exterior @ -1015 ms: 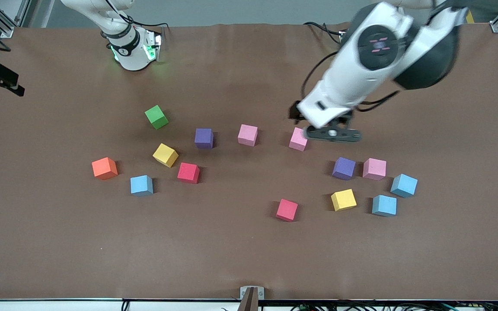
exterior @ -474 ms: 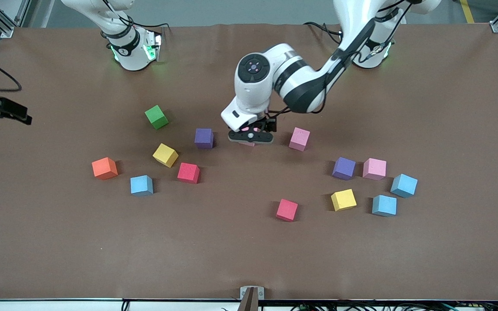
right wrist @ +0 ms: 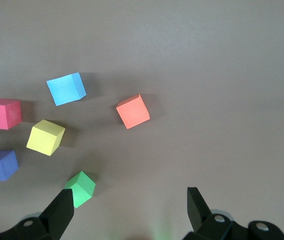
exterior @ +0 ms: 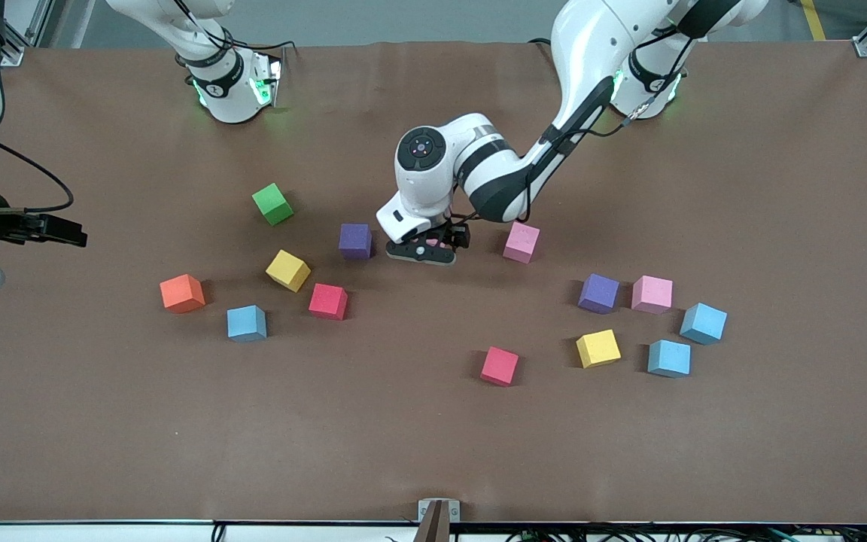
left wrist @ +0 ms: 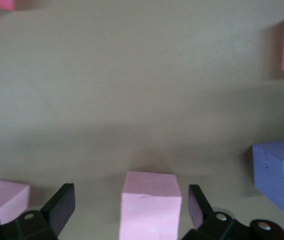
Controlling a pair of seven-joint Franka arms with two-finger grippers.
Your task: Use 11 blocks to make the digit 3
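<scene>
My left gripper [exterior: 424, 253] is open and low over a pink block [left wrist: 149, 205]. Its fingers [left wrist: 62, 207] stand above the block, not touching it. In the front view the hand hides most of that block. Loose blocks lie around it: purple [exterior: 355, 241], pink [exterior: 521, 242], yellow [exterior: 288, 270], red [exterior: 328, 301], orange [exterior: 182, 293], blue [exterior: 247, 323], red [exterior: 500, 366], yellow [exterior: 598, 348], purple [exterior: 599, 293], pink [exterior: 652, 293], blue [exterior: 703, 323] and blue [exterior: 669, 357]. No digit figure stands on the table. My right gripper [exterior: 57, 228] is open and empty, up in the air at the right arm's end of the table.
A green cube [exterior: 272, 204] lies beside the purple block, toward the right arm's base; it also shows in the right wrist view [right wrist: 80, 188]. The brown table mat [exterior: 433, 452] is bare along the edge nearest the front camera. A small bracket [exterior: 437, 512] sits at that edge.
My left arm has swung from beside the pink block nearer its own end across to the pink block beside the purple one and lowered toward it. The right gripper has come farther into view.
</scene>
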